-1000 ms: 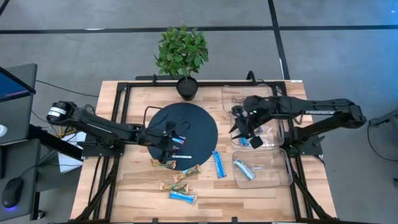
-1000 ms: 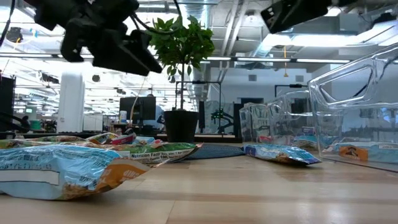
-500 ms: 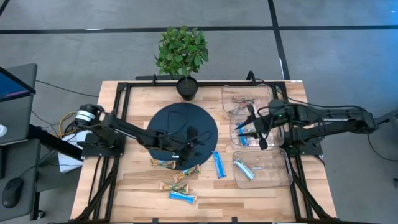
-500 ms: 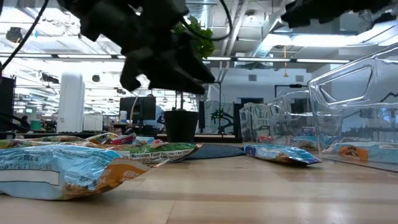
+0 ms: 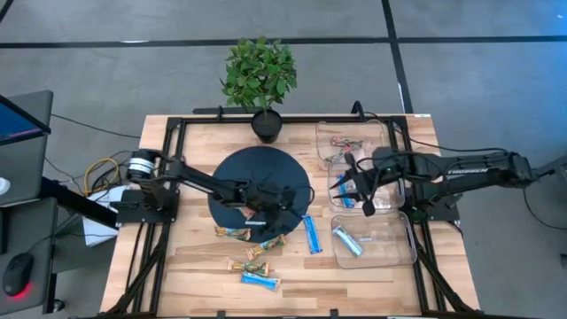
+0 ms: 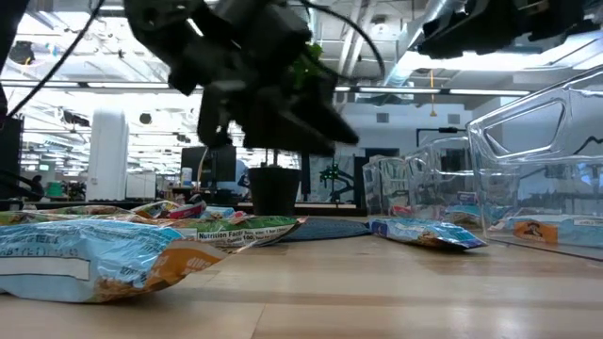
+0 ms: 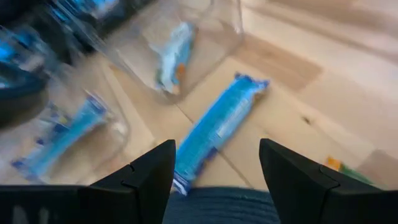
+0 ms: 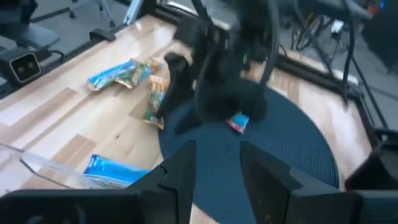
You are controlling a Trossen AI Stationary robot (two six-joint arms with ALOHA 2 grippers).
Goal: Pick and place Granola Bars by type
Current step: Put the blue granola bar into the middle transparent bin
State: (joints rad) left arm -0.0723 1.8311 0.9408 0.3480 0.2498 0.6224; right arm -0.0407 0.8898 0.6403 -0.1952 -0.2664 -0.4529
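Since the earlier frame the left gripper [image 5: 288, 200] has swept across the round dark mat [image 5: 232, 173] to its right edge, fingers spread wide and empty, aimed at the blue bar [image 5: 311, 234] lying just off the mat. That looks like its next pick. The right gripper [image 5: 354, 180] has drawn back over the middle clear bin [image 5: 396, 206], part open with nothing visibly held. Blue bars already lie in the bins; mixed bars [image 5: 257, 259] wait on the table [image 5: 190, 266] in front of the mat.
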